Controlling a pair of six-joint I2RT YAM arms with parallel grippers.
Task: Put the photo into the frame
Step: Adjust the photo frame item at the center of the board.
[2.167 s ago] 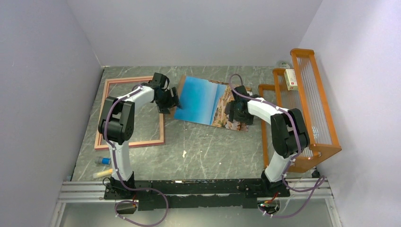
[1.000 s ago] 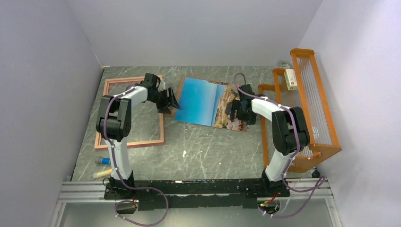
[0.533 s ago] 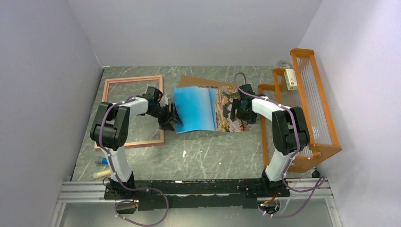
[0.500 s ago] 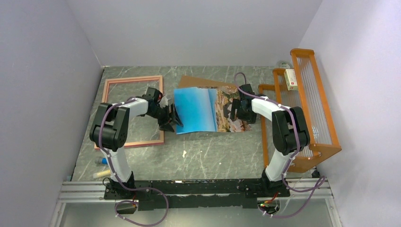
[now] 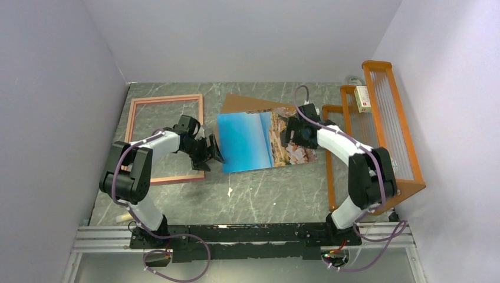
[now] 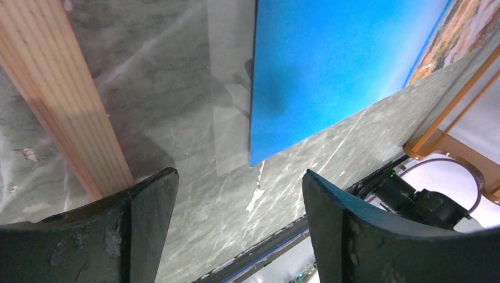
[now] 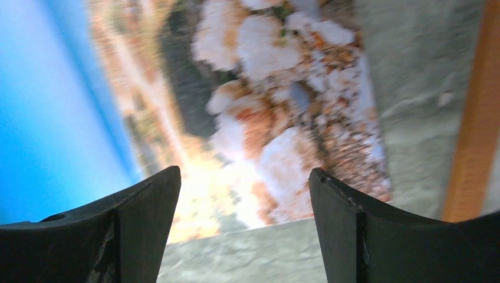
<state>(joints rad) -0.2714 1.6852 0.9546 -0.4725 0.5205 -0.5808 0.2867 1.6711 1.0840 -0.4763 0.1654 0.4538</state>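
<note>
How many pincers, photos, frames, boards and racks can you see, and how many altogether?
Pincers: 2, left pincer, right pincer
Photo: 1
Frame: 1
Brown backing board: 1
Orange wire rack: 1
Total: 6

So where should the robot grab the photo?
Probably on the blue left edge of the photo, near its front corner, coming from the left with the open left gripper. It is thin and lies nearly flat, so only an edge can be pinched, and that edge faces the frame.
</note>
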